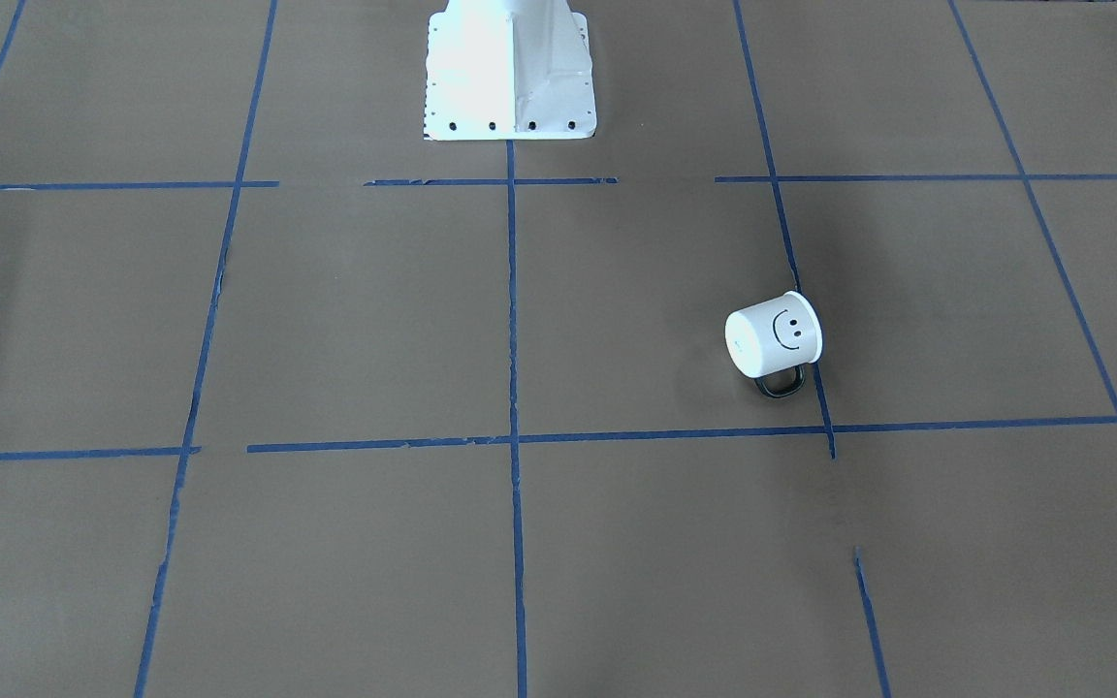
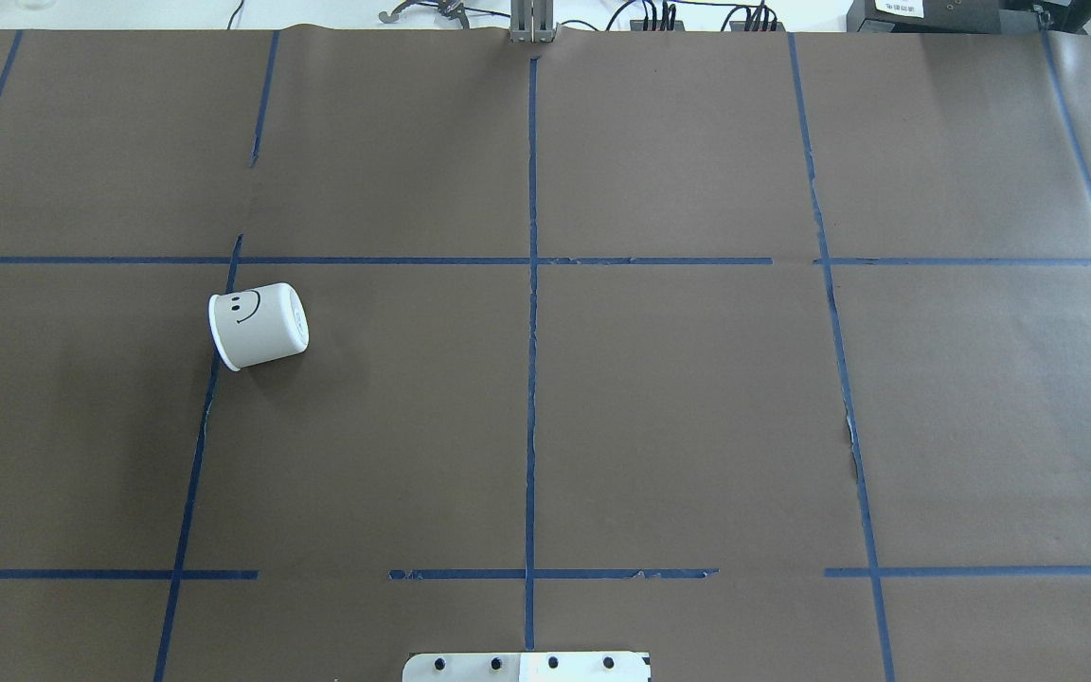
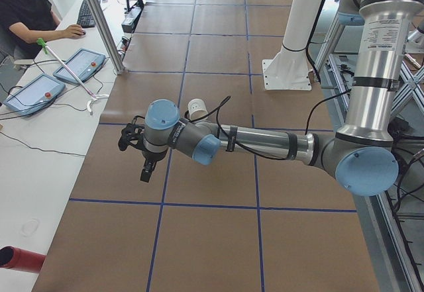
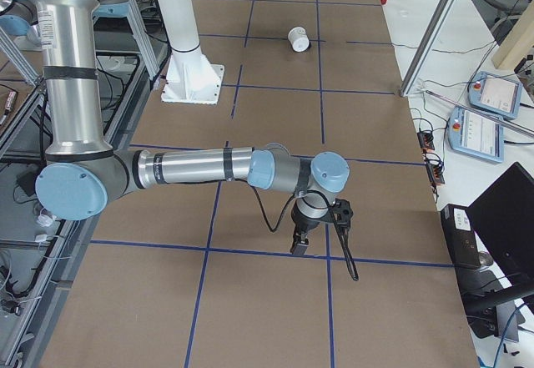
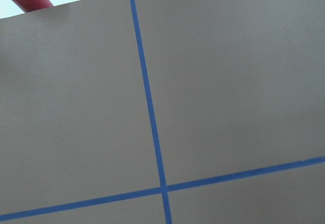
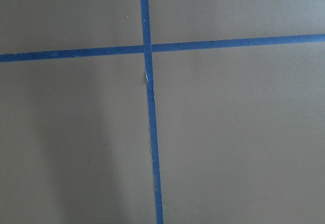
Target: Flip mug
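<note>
Lying flat beneath everything, brown paper (image 2: 697, 426) carries a grid of blue tape (image 2: 532, 379). Both arms show only in the side views, so I cannot tell whether the left gripper (image 3: 147, 170) or right gripper (image 4: 298, 245) is spread or clenched. The mug (image 1: 774, 335) lies on its side across a tape line on the robot's left half, smiley face up, its handle hidden from overhead.

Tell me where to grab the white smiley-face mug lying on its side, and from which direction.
Probably pinch the upper rim of the white enamel smiley-face mug, one finger inside, coming from the robot's left: it lies sideways, mouth facing that way. Its dark loop handle sits low on the far side, likely awkward.
</note>
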